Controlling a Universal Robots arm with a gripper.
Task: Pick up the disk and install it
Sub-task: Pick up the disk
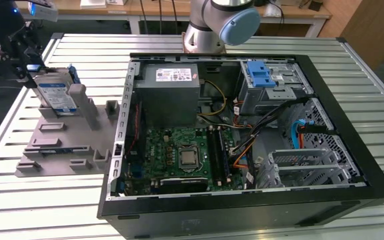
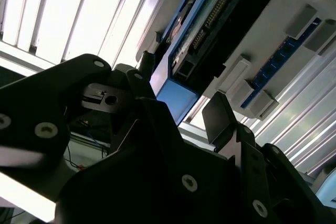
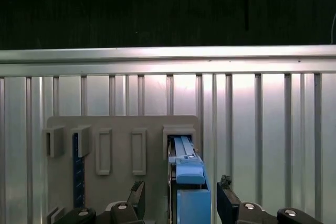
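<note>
Blue plastic frames the disk (image 1: 53,95), which stands on edge in a slot of the grey holder (image 1: 55,150). You will find it at the upper left of the exterior view, on the slatted metal worktop (image 1: 58,205). It is outside the open computer case (image 1: 245,212) and well apart from the drive bay (image 1: 279,87) at the case's upper right. Finding: the disk is not yet lifted, and installation has not begun.

The pincer (image 3: 181,192) is wide. In both wrist views its two fingers (image 3: 226,192) stand on either side of the disk's blue handle (image 3: 190,174). A gap shows on each side and I can see no contact. In the first wrist view the gaps are unequal, with one finger near the bracket and the other noticeably further off.

Assessment: the step in hand is the grasp.

- Centre the pincer across the handle before you close. Both pads should then meet the plastic together, and the disk should not be pushed sideways in its slot.
- Keep the fingers square to the disk's flat faces.
- Set the fingers deep enough that they bear on the bracket and not only on the handle's tip.
- Close gently. I cannot tell whether the holder is fixed to the worktop, so a skewed grip could tilt or drag it.
</note>
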